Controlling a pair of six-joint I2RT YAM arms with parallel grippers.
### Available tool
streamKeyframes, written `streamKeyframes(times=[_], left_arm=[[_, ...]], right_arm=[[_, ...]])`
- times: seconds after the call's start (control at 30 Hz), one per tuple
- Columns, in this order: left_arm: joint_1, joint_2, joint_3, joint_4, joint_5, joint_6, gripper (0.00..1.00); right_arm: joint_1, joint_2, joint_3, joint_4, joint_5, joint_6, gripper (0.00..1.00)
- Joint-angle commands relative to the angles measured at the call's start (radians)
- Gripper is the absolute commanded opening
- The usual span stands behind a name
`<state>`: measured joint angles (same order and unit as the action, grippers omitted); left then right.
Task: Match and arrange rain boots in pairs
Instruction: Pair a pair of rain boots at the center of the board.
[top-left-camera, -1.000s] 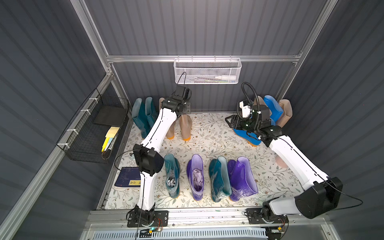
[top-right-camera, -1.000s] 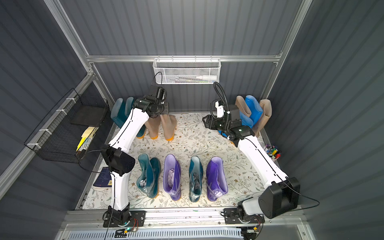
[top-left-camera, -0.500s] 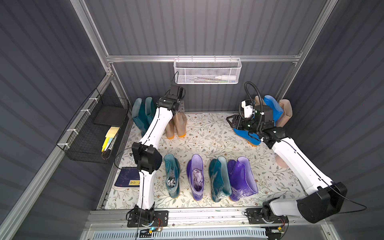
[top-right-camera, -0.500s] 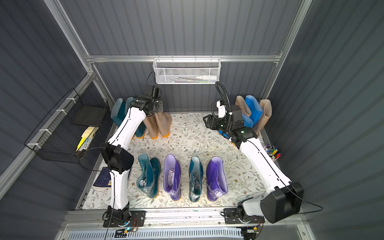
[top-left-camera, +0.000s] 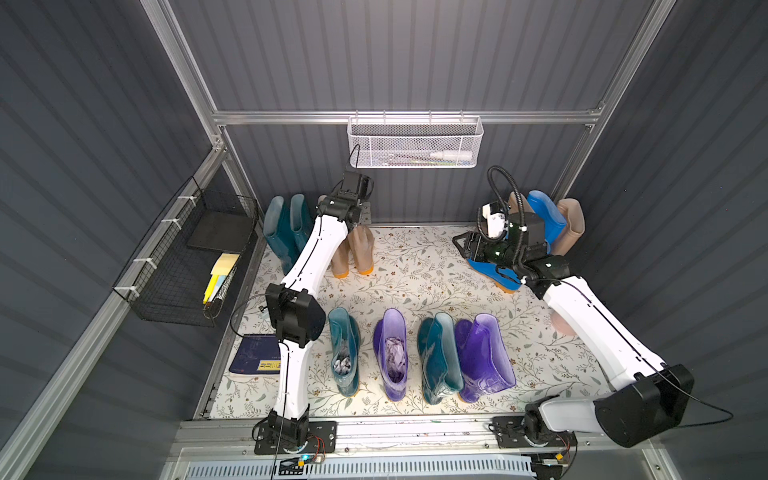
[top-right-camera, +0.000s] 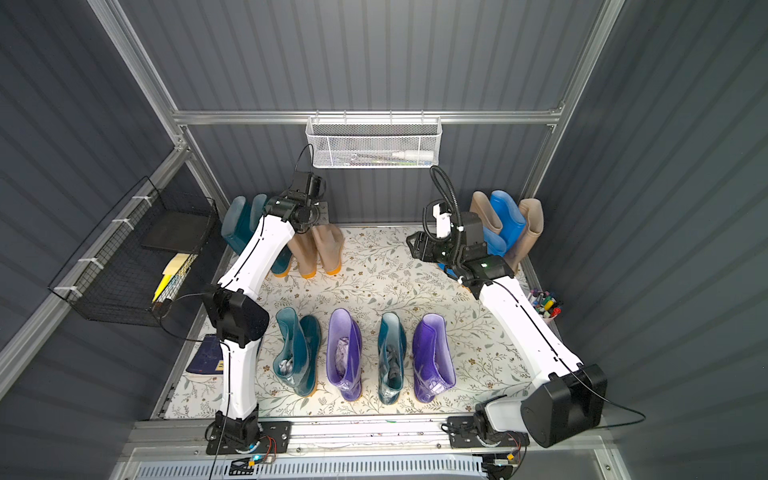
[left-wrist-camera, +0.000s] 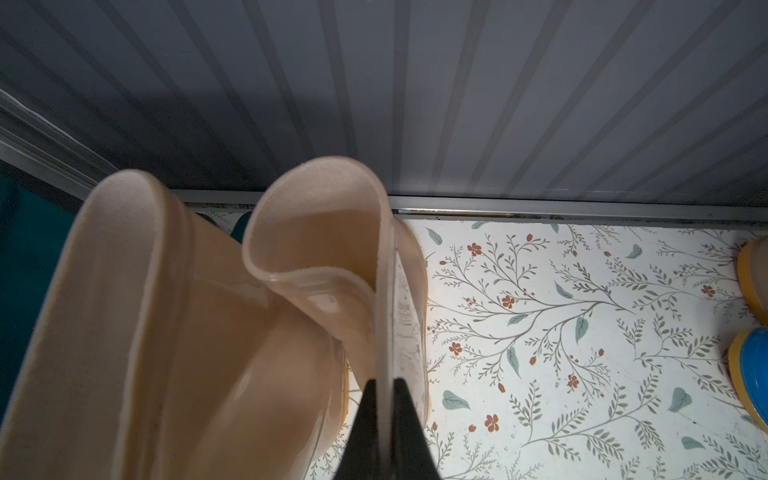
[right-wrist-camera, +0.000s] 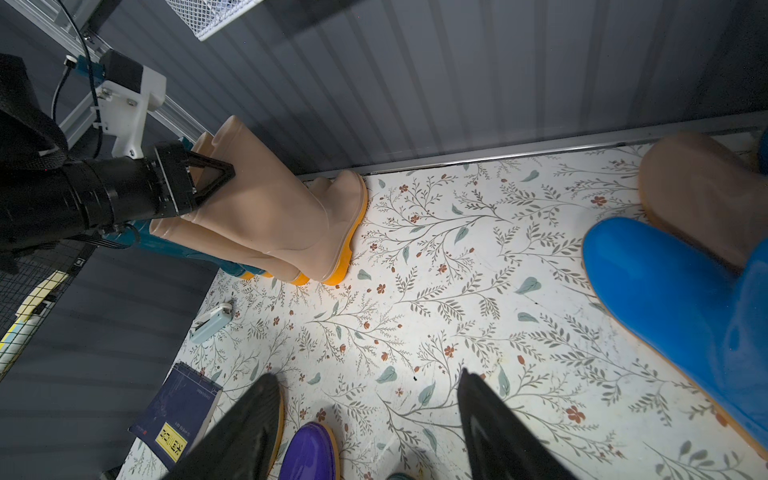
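Observation:
My left gripper (left-wrist-camera: 384, 386) is shut on the thin top rim of a beige rain boot (left-wrist-camera: 324, 232), which stands by the back wall right beside a second beige boot (left-wrist-camera: 124, 311). In a top view this pair (top-left-camera: 351, 253) stands next to two teal boots (top-left-camera: 286, 232). My right gripper (right-wrist-camera: 365, 376) hangs open over bare floor, holding nothing, with a blue boot (right-wrist-camera: 681, 299) lying close beside it. Two teal boots (top-left-camera: 345, 353) (top-left-camera: 438, 357) and two purple boots (top-left-camera: 392, 353) (top-left-camera: 484, 357) alternate in the front row. An upright blue boot (top-left-camera: 544, 216) and beige boots (top-left-camera: 571, 224) stand back right.
A black wire basket (top-left-camera: 187, 257) hangs on the left wall and a white mesh basket (top-left-camera: 415, 143) on the back wall. A navy book (top-left-camera: 257, 359) lies at the floor's left edge, near a small white device (right-wrist-camera: 210, 324). A cup of markers (top-right-camera: 544, 305) stands at the right wall.
My left gripper has carried the held beige boot to the left, up against the other beige boot. The right arm has shifted slightly, its gripper still open.

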<state>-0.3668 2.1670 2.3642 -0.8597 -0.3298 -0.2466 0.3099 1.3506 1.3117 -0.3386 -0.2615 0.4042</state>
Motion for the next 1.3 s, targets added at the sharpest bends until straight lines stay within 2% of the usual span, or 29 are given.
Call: streamKeyframes(times=[0.0,0.3,0.57,0.8,1.13,1.27], left_arm=[[0.005,0.001,0.001,0.059,-0.011,0.005,0.08],[0.005,-0.015,0.002,0.058,-0.001,0.03,0.34],[0.005,-0.02,0.015,0.036,0.033,0.046,0.47],[0.006,-0.048,0.01,0.044,0.06,0.055,0.64],[0.004,-0.091,0.011,0.044,0.093,0.056,0.75],[0.004,-0.114,0.002,0.044,0.112,0.053,0.76]], right_arm=[[-0.003,-0.013,-0.007,-0.001,0.012,-0.001,0.71],[-0.003,-0.01,-0.005,0.0,0.013,-0.001,0.72],[-0.003,-0.011,-0.005,0.0,0.013,-0.002,0.72],[-0.003,-0.01,-0.005,0.0,0.013,-0.002,0.72],[-0.003,-0.022,-0.006,-0.006,0.027,-0.011,0.73],[-0.003,-0.031,-0.006,-0.013,0.034,-0.016,0.74]])
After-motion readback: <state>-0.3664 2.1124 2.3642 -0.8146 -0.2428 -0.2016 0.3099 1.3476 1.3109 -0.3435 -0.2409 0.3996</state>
